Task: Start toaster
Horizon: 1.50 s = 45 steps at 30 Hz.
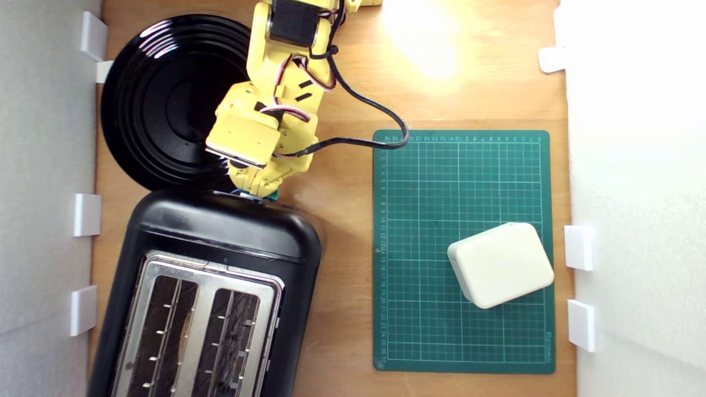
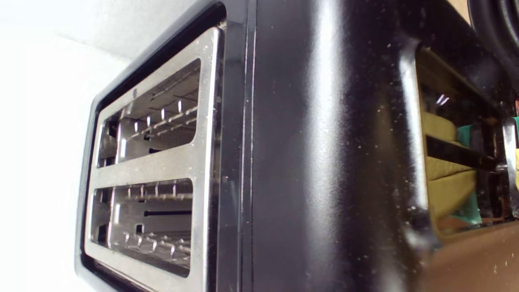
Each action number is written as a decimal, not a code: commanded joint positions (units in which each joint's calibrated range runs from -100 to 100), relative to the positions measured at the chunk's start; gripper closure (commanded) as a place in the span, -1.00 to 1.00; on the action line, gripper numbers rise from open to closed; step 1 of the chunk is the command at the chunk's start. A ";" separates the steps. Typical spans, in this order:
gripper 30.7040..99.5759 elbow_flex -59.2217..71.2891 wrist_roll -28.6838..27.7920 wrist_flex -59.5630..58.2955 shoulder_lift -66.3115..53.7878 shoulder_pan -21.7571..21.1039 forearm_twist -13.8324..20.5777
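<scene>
— Fingers first: what do you see of them?

— Almost nothing. On my exterior view the yellow gripper points down at the near end of the toaster, and its tips are buried behind its own body and the toaster's black edge. I can't tell whether they are spread, pressed together or pinching anything.

— And the lever knob?

— I get only a sliver of teal poking out just under the gripper, right at the toaster's rim. Whether the fingers touch it, I can't say.

— Does the wrist view help?

— Not much. It is filled by the toaster's glossy black side and the silver top plate with both wire-grilled slots. No fingertip shows directly; I only see yellow and teal smears mirrored in the shiny end panel, too warped to read.

— Where does the toaster sit?

— Toward the exterior view's left, angled, its far end cut off by the picture's lower edge. The gripper is at its end nearest the black ribbed plate, which the arm partly covers. The cream box lies well apart on the green cutting mat, toward the exterior view's right.
</scene>
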 commanded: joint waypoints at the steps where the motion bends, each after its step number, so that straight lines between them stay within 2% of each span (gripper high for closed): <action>1: 0.98 3.60 0.08 -0.15 3.97 0.88 -0.06; 22: 0.98 21.32 0.08 -14.97 4.64 1.43 1.63; 30: 0.98 24.77 1.75 -15.48 4.64 1.51 0.79; 40: 0.98 28.04 2.23 -17.11 4.64 1.51 1.35; 45: 0.98 30.22 2.23 -19.25 4.64 3.18 1.35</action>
